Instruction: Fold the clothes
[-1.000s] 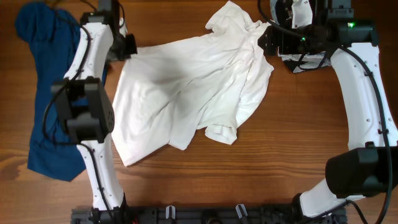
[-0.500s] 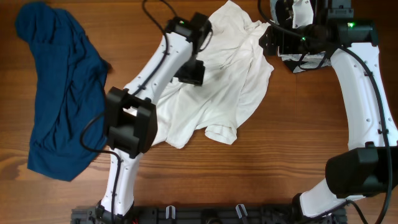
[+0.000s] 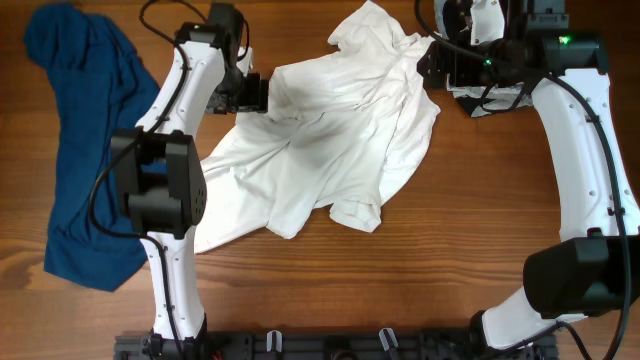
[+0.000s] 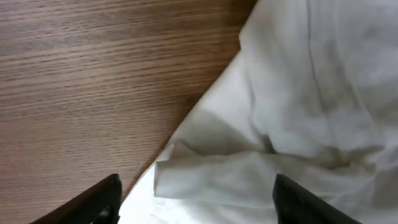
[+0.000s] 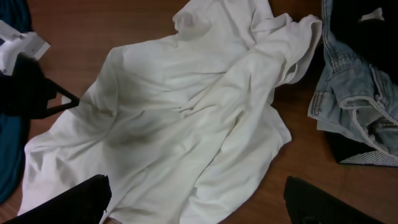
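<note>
so the left end effector (image 4: 196, 200) is spread wide with nothing pinched, sitting right at the far-left edge of the white shirt (image 3: 320, 150), and a little rolled lip (image 4: 205, 177) of the cloth lies between its fingers. The right end effector (image 5: 199, 208) is wide open too and carries nothing, hanging over the far-right end of the shirt

The shirt itself lies crumpled on a diagonal across the middle of the table (image 3: 450, 260), with one sleeve (image 3: 355, 213) poking out on the near side. There's a blue garment (image 3: 90, 150) heaped along the left, and a denim pile (image 5: 351, 93) at the far right under the right arm

My guess is it's thin and floppy, super light, so it'll sag, drag and bunch up rather than keep any shape. I'd bite that rolled lip or a hem corner, since the doubled cloth gives the fingers something to hold. Grabbing mid-panel would just pull up a tent of wrinkles
</note>
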Robot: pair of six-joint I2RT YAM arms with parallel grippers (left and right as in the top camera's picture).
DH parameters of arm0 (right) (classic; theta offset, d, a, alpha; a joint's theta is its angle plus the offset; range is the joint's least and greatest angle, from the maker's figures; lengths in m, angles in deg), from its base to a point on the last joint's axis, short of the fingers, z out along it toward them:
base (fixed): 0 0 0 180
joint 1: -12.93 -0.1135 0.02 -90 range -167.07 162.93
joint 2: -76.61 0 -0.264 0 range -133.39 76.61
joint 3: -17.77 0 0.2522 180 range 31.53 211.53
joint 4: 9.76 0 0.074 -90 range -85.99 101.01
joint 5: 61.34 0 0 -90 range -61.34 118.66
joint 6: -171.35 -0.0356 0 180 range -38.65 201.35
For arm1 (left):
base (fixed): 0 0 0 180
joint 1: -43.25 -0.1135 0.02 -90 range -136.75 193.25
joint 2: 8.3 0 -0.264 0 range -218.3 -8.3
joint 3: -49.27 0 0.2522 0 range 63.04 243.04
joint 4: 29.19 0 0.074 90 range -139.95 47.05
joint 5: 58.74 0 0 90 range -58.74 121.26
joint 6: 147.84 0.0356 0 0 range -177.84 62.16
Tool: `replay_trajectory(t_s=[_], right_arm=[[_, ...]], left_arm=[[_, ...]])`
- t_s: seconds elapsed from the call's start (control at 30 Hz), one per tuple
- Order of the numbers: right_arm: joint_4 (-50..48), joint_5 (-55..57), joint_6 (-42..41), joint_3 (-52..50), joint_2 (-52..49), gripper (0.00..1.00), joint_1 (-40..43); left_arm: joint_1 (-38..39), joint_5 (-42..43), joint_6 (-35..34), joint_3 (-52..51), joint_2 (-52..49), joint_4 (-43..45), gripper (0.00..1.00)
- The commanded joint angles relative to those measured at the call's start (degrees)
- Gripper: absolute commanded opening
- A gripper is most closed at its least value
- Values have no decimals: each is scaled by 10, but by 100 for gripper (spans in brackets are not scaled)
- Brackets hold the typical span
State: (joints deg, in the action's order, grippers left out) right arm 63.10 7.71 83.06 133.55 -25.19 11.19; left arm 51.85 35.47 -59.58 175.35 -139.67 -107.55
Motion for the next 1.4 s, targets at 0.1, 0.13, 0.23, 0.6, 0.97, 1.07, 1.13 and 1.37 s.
replay_trajectory(t_s=[0.1,0.13,0.23,0.6,0.97,1.07,1.13,1.37], right_arm=[[1,4,-3,-5,-10,94,-3],[0,4,-3,-5,-10,94,-3],[-1,4,-4,-5,-10,94,-3],[-8,4,-4,-5,-10,94,-3],[-15,9,-4,-5,-10,94,-3],[-15,17,-4,-5,-12,94,-3],[-15,17,-4,-5,-12,94,-3],[-25,-4,-22,-5,-12,99,-3]], left_arm=[[-5,16,31,-7,-30,2,66],[-5,16,30,-7,-42,1,64],[-5,16,30,-7,-44,9,45],[-84,-26,-45,149,-15,1,4],[-196,-77,-52,190,-76,113,4],[-222,-77,-52,191,-81,109,23],[-238,-72,-71,196,-75,100,92],[-234,13,-82,285,83,-122,100]])
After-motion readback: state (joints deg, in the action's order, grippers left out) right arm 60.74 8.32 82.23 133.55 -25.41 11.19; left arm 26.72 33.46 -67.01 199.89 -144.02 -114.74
